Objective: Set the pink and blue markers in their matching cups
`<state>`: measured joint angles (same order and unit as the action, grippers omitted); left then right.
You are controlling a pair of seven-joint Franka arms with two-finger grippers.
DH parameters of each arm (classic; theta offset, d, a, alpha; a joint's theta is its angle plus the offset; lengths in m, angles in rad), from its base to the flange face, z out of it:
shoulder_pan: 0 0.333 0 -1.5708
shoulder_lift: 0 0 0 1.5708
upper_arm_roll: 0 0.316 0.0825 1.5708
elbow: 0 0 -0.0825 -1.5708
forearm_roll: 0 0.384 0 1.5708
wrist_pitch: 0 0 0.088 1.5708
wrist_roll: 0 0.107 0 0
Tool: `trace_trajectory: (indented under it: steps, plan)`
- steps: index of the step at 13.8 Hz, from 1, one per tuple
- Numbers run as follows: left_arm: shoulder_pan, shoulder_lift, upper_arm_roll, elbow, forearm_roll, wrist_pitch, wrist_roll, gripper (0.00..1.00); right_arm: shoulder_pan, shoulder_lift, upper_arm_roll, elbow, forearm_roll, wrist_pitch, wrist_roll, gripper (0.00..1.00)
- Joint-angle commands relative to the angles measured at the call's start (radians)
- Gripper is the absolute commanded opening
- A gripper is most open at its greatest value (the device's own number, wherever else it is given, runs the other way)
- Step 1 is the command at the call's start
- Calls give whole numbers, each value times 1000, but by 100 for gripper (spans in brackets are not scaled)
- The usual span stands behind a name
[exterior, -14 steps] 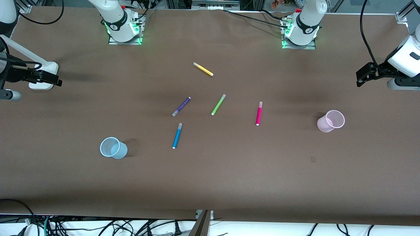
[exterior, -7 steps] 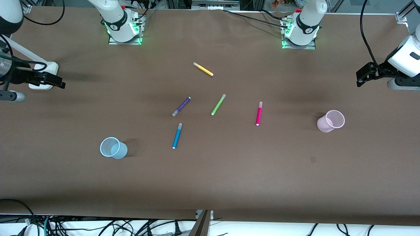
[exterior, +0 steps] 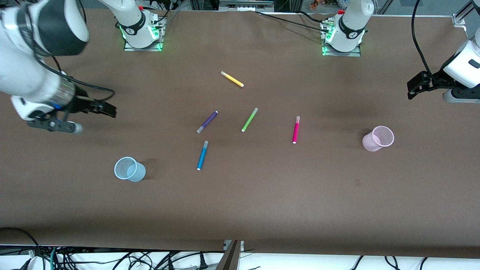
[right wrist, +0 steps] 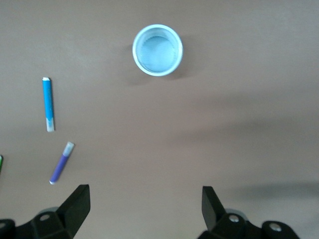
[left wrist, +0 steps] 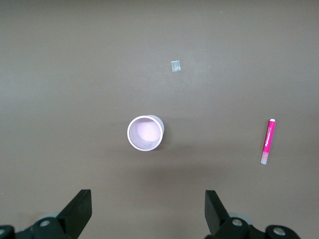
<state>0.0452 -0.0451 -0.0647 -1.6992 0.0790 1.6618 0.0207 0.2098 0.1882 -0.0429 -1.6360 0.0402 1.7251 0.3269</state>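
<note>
Right wrist view showed the right gripper point(right wrist: 144, 211) spread wide, empty, high over bare table; the blue marker point(right wrist: 48, 104) lay ahead, light, stiff, slippery-looking, best pinched mid-barrel. The left gripper point(left wrist: 148, 211) waited, likewise spread.

The front view looks steeply down from high across the table point(exterior: 240, 210), facing the two arm bases at 12 o'clock, and takes in the whole top.

The left wrist view looks straight down from well above the table, its own claw point(left wrist: 147, 216) at 6 o'clock; it shares with the front view the pink cup point(left wrist: 145, 133) and pink marker point(left wrist: 268, 141).

The right wrist view likewise looks straight down, its claw point(right wrist: 144, 214) at 6 o'clock, sharing the blue cup point(right wrist: 157, 50), blue marker point(right wrist: 48, 104) and purple pen point(right wrist: 62, 163).
</note>
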Motion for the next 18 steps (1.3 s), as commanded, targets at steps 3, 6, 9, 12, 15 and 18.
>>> trace_trajectory:
  steps: [3,6,9,12,15,18]
  plan:
    - [-1,2,0,21,-19,-22,11,100,60,109,-3,13,7,129,102,99]
    - [-1,2,0,23,-19,-22,10,100,103,178,-3,13,7,212,179,99]
    - [-1,2,0,23,-19,-22,10,100,132,246,-3,13,7,301,234,99]
    - [-1,2,0,21,-19,-22,10,100,193,324,-3,16,7,411,325,99]
    - [-1,2,0,21,-19,-22,10,100,230,404,-3,16,7,513,369,99]
    - [-1,2,0,21,-19,-22,10,100,263,459,-3,16,7,568,429,99]
